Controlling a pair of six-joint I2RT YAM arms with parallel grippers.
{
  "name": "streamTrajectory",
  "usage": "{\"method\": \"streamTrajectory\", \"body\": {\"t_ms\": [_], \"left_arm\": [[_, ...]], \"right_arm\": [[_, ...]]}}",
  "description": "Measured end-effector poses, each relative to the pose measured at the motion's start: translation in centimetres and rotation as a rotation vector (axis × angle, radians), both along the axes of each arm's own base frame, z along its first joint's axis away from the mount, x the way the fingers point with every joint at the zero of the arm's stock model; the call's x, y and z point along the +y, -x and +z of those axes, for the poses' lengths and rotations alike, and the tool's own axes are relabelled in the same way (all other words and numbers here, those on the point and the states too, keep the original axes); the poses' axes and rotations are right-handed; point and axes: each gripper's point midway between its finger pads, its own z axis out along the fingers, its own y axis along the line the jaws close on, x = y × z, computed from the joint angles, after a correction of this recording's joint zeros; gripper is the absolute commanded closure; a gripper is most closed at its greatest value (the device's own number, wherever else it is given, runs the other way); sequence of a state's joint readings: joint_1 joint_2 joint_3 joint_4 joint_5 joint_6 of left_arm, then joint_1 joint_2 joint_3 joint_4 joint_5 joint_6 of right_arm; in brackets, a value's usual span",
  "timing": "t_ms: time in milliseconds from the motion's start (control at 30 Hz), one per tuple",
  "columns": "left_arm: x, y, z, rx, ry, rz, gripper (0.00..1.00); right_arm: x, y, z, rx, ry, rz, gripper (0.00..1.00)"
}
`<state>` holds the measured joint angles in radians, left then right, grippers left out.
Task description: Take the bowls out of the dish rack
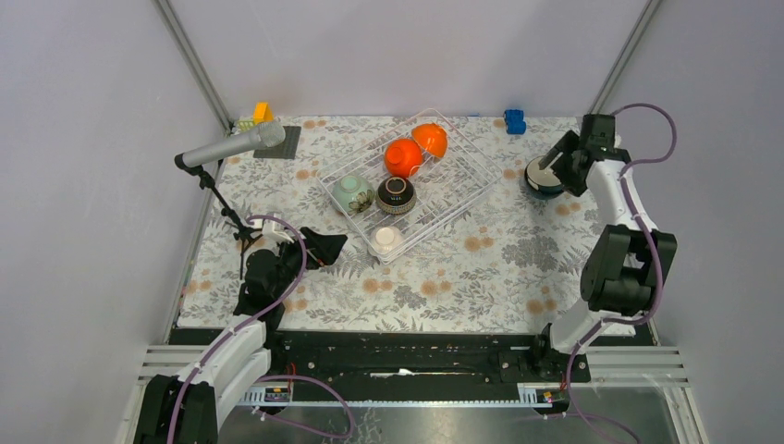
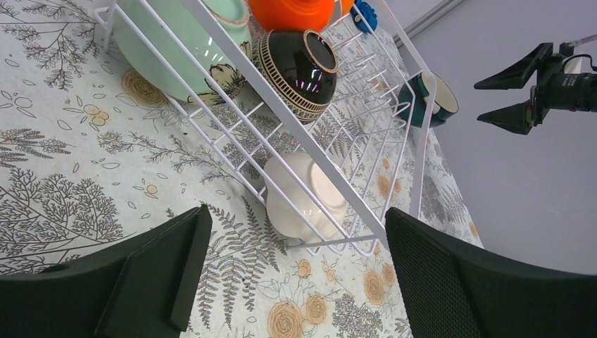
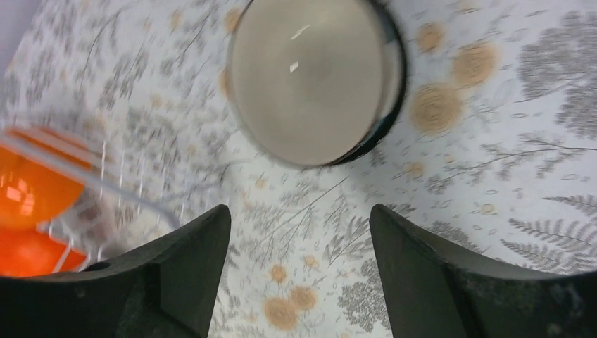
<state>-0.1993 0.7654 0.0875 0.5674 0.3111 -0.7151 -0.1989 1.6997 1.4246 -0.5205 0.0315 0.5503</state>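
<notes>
Where the dish rack point(image 1: 467, 180) lies slantwise in the middle of the flowered tablecloth point(image 1: 481, 277), five bowls sit inside its white wire grid. An orange bowl point(image 1: 430, 139) is at the far end with a second orange bowl point(image 1: 403, 157) just beside it. A pale green bowl point(image 1: 350, 192) and a dark patterned bowl point(image 1: 396, 195) are side by side at the middle, and a white bowl point(image 1: 385, 240) is in the near corner. All are round and glossy. My left wrist view adds what the overhead cannot: the dark one is banded with fine tan ribbing and lies upside down on the wires, foot ring showing. A teal bowl point(image 1: 538, 185) with a pale inside stands upright on the cloth off the rack's right side, apart from it. My right gripper point(image 3: 299, 215) hangs over it, fingers spread wide with only cloth between them; in that blurred wrist view the bowl sits just beyond my fingertips. My left gripper point(image 1: 324, 245) is near the rack's near corner, its fingers likewise far apart and holding nothing, and the rack's wire wall stands between it and the white bowl. Toward the table's far side are a microphone point(image 1: 231, 146) on a stand, a dark mat point(image 1: 285, 148), yellow and orange blocks point(image 1: 257, 116) and a blue block point(image 1: 515, 121).
</notes>
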Motion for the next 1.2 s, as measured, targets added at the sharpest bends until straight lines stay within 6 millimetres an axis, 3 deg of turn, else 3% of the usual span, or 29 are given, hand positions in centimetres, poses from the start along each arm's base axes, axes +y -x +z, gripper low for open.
{"method": "streamTrajectory", "body": {"t_ms": [133,267,433,567,833,1033,1200], "left_arm": [[0.0,0.0,-0.1,0.002,0.0,0.0,0.01],[0.0,0.0,-0.4,0.016,-0.003,0.0,0.01],[0.0,0.0,-0.9,0.033,-0.006,-0.001,0.01],[-0.1,0.0,-0.9,0.034,-0.006,-0.003,0.02],[-0.5,0.2,-1.7,0.066,-0.008,-0.023,0.04],[-1.1,0.6,-1.8,0.076,0.0,-0.049,0.06],[-1.8,0.9,-1.7,0.078,0.013,-0.072,0.18]], "right_arm": [[5.0,0.2,1.2,-0.057,-0.004,0.211,0.17],[12.4,-0.1,3.5,-0.157,-0.029,0.47,0.11],[20.9,1.4,4.2,-0.199,-0.047,0.729,0.09],[26.1,3.2,4.5,-0.222,-0.053,0.882,0.09],[32.0,4.2,3.7,-0.198,-0.082,1.058,0.11],[35.2,5.4,0.0,-0.083,-0.103,1.178,0.1],[36.6,7.2,-3.3,0.027,-0.114,1.239,0.1]]}}
